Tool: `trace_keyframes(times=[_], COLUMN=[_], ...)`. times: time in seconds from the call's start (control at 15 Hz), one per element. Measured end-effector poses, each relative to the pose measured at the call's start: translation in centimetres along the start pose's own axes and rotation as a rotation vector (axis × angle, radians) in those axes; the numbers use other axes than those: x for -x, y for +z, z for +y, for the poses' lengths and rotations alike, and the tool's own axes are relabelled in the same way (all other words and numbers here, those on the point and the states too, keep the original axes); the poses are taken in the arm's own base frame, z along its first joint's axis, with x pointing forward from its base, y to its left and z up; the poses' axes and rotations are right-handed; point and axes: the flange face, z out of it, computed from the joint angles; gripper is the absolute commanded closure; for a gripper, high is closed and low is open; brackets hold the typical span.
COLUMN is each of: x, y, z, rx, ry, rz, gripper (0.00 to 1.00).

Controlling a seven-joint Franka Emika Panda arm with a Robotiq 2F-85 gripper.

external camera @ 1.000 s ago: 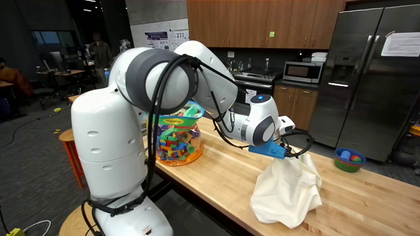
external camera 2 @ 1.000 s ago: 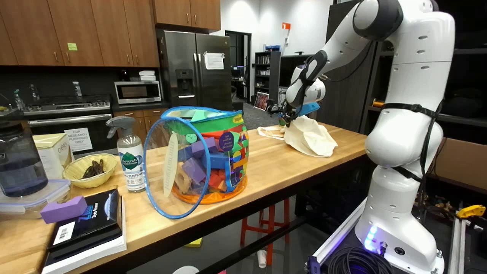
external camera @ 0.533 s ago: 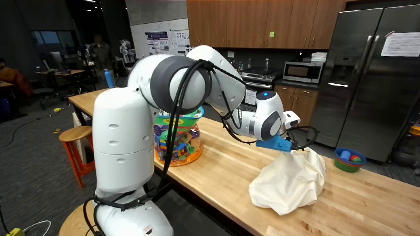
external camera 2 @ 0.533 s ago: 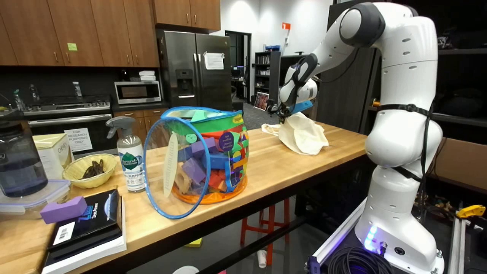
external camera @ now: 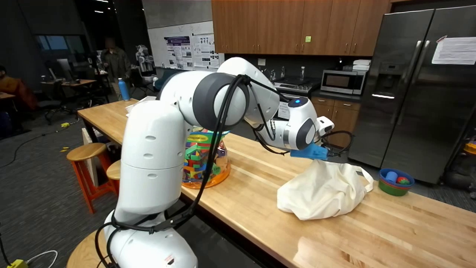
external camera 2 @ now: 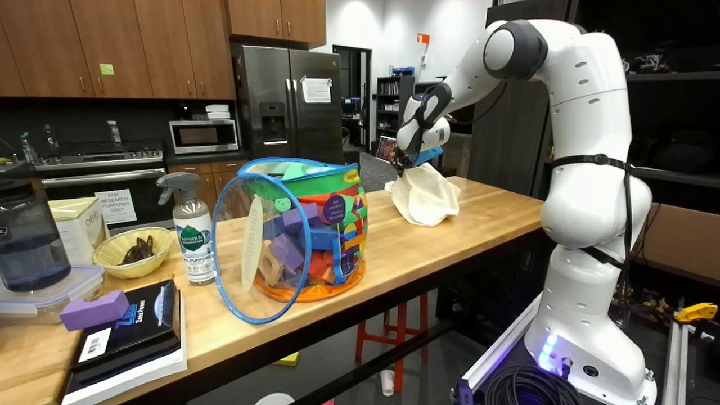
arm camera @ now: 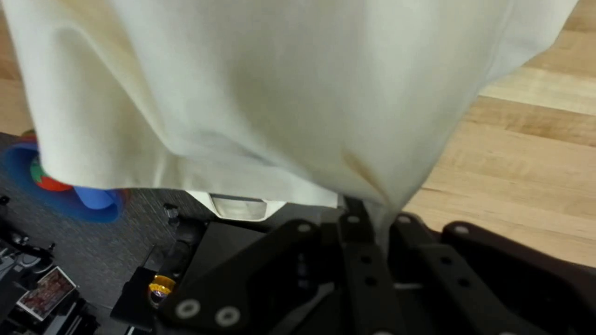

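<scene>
Cream cloth (arm camera: 279,93) is pinched in the tool (arm camera: 381,216); only an exterior view shows the yellow basket (external camera 2: 128,271).

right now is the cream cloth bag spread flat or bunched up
Bunched up: the cloth bag droops in loose folds below the gripper, which pinches it in the wrist view.

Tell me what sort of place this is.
Probably a lab's kitchen area: there's a fridge, a microwave and a stove bearing a "for research purposes only" sign.
</scene>
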Motion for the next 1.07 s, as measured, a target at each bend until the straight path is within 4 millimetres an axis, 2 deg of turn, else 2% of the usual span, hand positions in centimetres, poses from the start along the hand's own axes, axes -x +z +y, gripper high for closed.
trace_keyframes(times=[0.27,0.53,1.07], x=[-3.0,-5.1,-6.3], y=[-0.5,-1.6,-2.7], z=[-2.9,-5.5,-8.7], rx=[-0.024,-0.049,-0.083], ry=[-0.044,-0.094,-0.174], rz=[0.050,0.095,0.150], gripper=[0.99,0.99,0.99])
